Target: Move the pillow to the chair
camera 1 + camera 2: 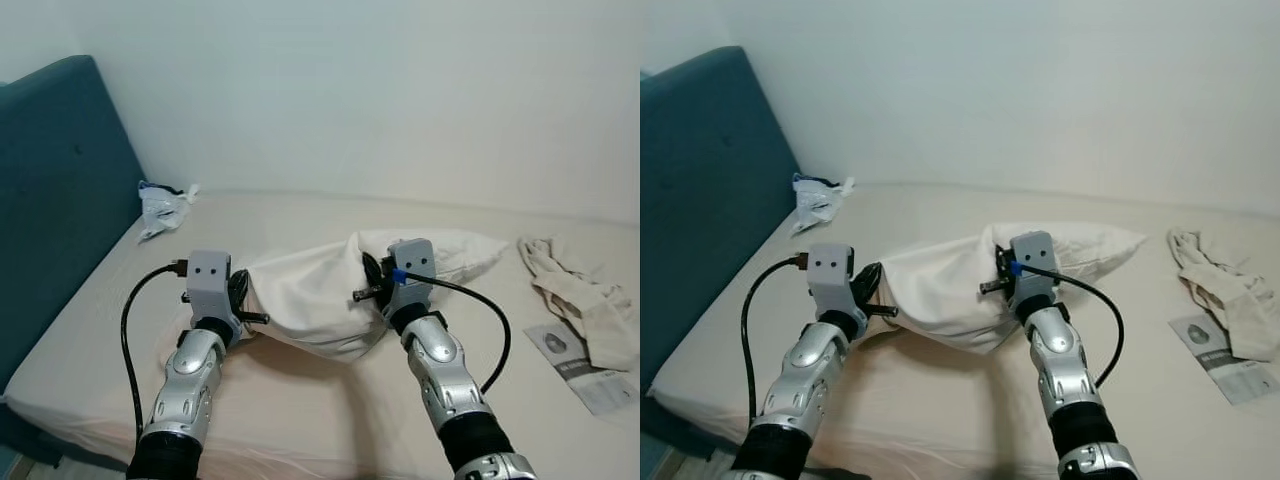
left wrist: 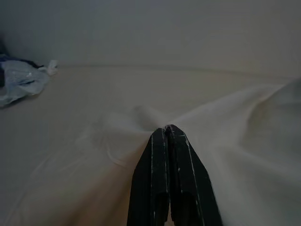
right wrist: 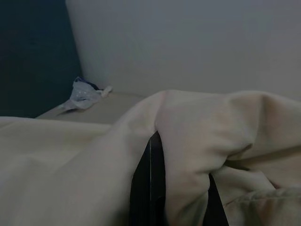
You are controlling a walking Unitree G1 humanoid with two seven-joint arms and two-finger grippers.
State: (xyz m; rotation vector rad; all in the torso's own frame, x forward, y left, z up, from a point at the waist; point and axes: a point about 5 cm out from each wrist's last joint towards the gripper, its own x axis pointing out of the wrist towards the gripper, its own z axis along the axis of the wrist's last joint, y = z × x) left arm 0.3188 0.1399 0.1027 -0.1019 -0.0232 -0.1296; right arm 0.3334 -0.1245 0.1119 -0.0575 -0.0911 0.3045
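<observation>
Centre of frame, above the bed (image 1: 90, 330) — white pillow (image 1: 320, 295) is hanging | left gripper (image 2: 168, 134) is pinching its left corner, fingers pressed together | right gripper (image 1: 372, 283) is gripping pillow fabric | progress — grasp looking made; carrying to chair remaining.

Your two head views are bright and evenly lit, with soft shadows under the pillow (image 1: 330, 300) and no glare. Both wrist views are dim and grainy, and the close black fingers (image 2: 169, 183) look a little soft.
</observation>
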